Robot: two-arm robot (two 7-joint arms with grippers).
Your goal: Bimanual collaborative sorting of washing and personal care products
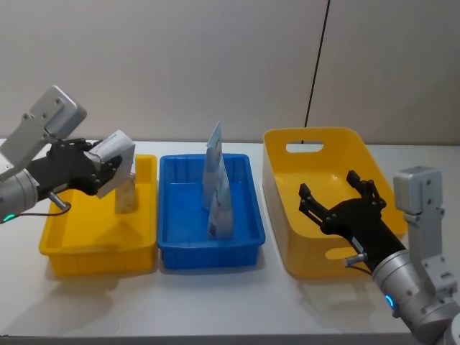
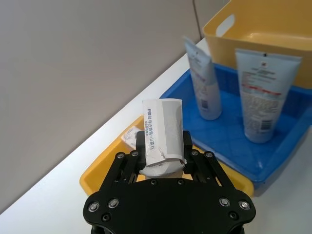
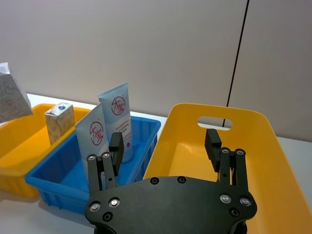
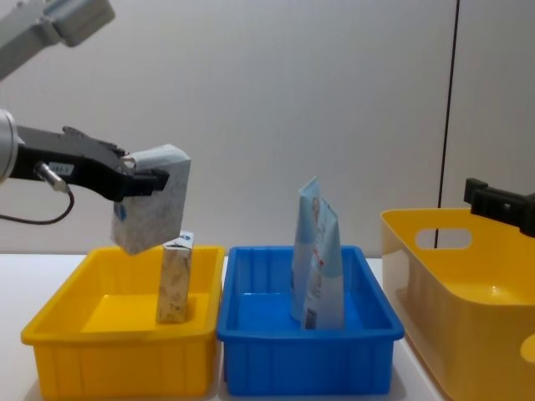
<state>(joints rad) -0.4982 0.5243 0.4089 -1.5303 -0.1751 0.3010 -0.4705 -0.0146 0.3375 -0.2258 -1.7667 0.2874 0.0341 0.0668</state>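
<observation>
left gripper [image 4: 149, 180] holds carton [image 4: 153, 213], seemingly above second carton [image 4: 174, 286]

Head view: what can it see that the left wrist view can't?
Head view, not the left wrist view: the right end effector, open over the yellow basket. Left wrist view, not the head view: blue writing on the held box. Both: the left end effector shut on that box, and two tubes standing in the blue tray.

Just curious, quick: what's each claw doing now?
Left gripper: closed on a small pale mottled carton above the yellow plastic tray.
Right gripper: open, empty, over the large yellow basket.
</observation>
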